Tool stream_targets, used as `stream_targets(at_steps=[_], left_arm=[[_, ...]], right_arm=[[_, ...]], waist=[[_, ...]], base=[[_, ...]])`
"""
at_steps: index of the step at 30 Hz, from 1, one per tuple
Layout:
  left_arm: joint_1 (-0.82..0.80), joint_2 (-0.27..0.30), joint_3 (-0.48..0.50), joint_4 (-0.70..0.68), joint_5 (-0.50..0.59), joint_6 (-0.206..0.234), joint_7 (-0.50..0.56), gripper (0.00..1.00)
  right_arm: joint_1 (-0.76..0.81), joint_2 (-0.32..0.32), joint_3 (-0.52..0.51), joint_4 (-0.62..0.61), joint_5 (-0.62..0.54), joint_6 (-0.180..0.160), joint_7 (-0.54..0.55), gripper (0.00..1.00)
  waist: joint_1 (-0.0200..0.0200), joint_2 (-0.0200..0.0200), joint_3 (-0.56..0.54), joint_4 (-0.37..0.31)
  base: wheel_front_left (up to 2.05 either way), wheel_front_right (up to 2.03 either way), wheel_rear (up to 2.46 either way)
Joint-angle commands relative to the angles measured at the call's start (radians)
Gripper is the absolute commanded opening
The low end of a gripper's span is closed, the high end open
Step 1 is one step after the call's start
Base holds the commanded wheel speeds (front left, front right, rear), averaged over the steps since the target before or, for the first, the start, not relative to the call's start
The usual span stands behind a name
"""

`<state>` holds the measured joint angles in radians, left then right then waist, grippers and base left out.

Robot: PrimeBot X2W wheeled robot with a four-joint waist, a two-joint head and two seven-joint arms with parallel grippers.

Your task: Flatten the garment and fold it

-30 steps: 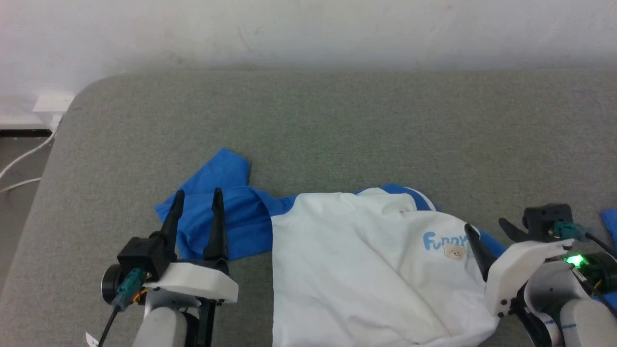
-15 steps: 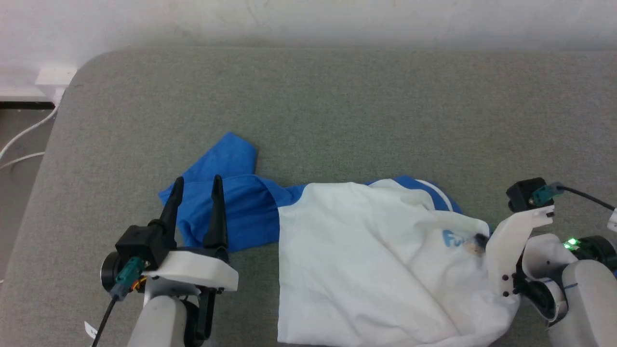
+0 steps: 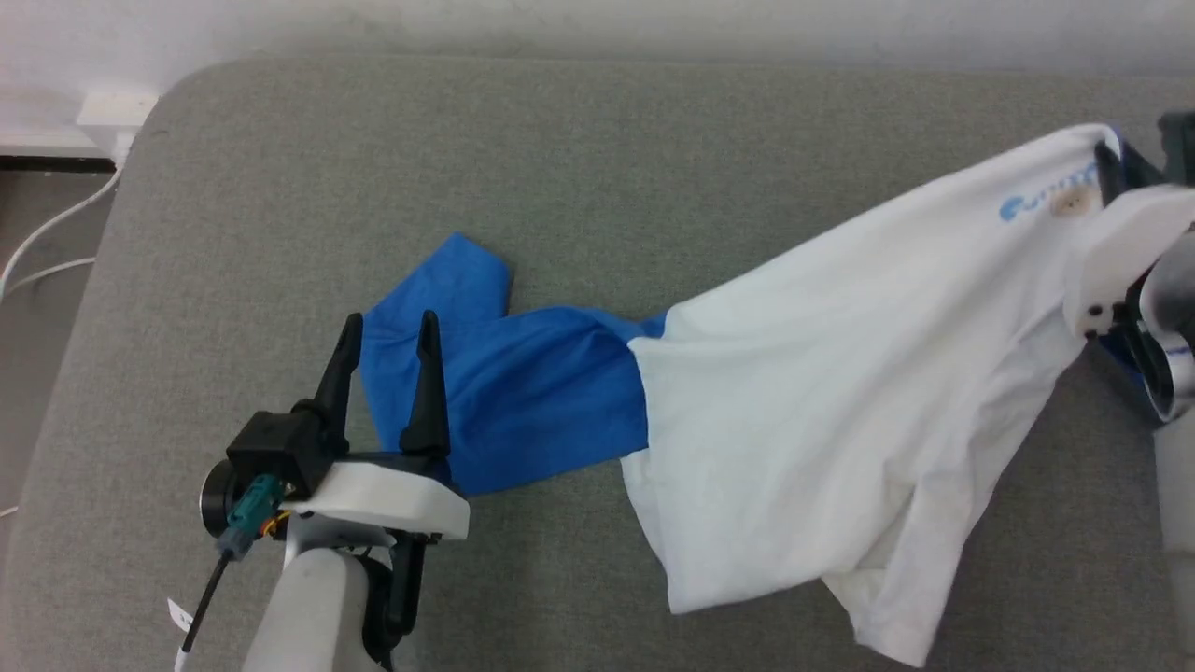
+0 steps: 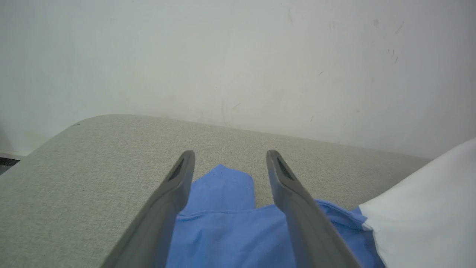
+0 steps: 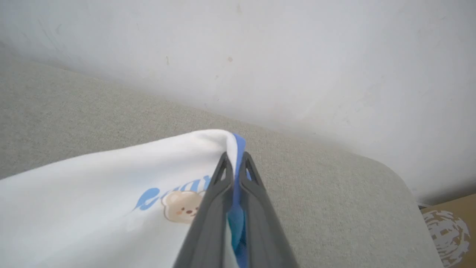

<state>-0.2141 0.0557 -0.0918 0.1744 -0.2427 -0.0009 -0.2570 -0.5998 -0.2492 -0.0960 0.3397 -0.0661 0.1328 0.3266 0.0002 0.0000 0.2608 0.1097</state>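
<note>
T-shirt slants up from grey cushion to right gripper, clenched on its blue-trimmed edge beside the bear print; left gripper, released, hovers over blue sleeve, so best to pin that sleeve, then pull gently flat.

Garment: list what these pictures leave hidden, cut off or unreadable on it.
- Lettering: head view, its end sits behind the right gripper; right wrist view, that gripper's fingers cover it.
- Other sleeve of the garment: head view, behind the right arm and the right edge.
- White body: left wrist view, cut off by the right and bottom edges.
- Blue sleeve: left wrist view, partly behind the fingers of the left gripper.
</note>
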Motion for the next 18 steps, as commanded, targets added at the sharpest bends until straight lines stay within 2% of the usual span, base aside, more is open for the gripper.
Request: stream_targets(at_steps=[1,4,5,6,7,12,18], left_arm=[[-0.015,-0.003,0.0,-0.001,0.006,-0.008,-0.005,1.0],[-0.016,-0.004,0.0,0.003,0.007,-0.008,-0.005,1.0],[-0.016,-0.004,0.0,0.005,0.008,-0.008,-0.005,1.0],[-0.015,-0.004,0.0,0.008,0.008,-0.009,-0.005,1.0],[-0.014,-0.004,0.0,0.012,0.009,-0.009,-0.005,1.0],[0.001,-0.005,-0.005,0.023,0.01,-0.011,-0.005,1.0],[0.019,-0.005,-0.03,0.039,0.0,-0.026,-0.005,1.0]], right_arm=[[-0.004,0.005,-0.002,0.009,-0.005,-0.002,-0.006,0.0],[-0.038,0.026,-0.002,0.087,-0.02,-0.002,-0.03,0.0],[-0.04,0.035,-0.002,0.112,-0.017,-0.002,-0.032,0.35],[-0.036,0.044,-0.002,0.136,-0.009,-0.002,-0.027,0.75],[-0.026,0.052,-0.004,0.156,0.002,-0.002,-0.021,1.0],[0.071,0.082,-0.014,0.149,0.067,-0.002,-0.04,1.0],[0.269,0.141,0.014,-0.034,0.165,-0.002,-0.156,1.0]], waist=[[-0.0002,0.0,0.003,0.003],[-0.0002,0.0,0.005,0.003],[-0.0002,0.0,0.004,0.002],[-0.0002,0.0,0.001,0.0],[-0.0002,0.0,-0.004,-0.003],[-0.0002,0.0,-0.042,-0.024],[-0.0002,0.0,-0.096,-0.065]], base=[[0.0,0.0,0.0],[0.0,0.0,0.0],[0.0,0.0,0.0],[0.0,0.0,0.0],[0.0,0.0,0.0],[0.0,0.0,0.0],[0.0,0.0,0.0]])
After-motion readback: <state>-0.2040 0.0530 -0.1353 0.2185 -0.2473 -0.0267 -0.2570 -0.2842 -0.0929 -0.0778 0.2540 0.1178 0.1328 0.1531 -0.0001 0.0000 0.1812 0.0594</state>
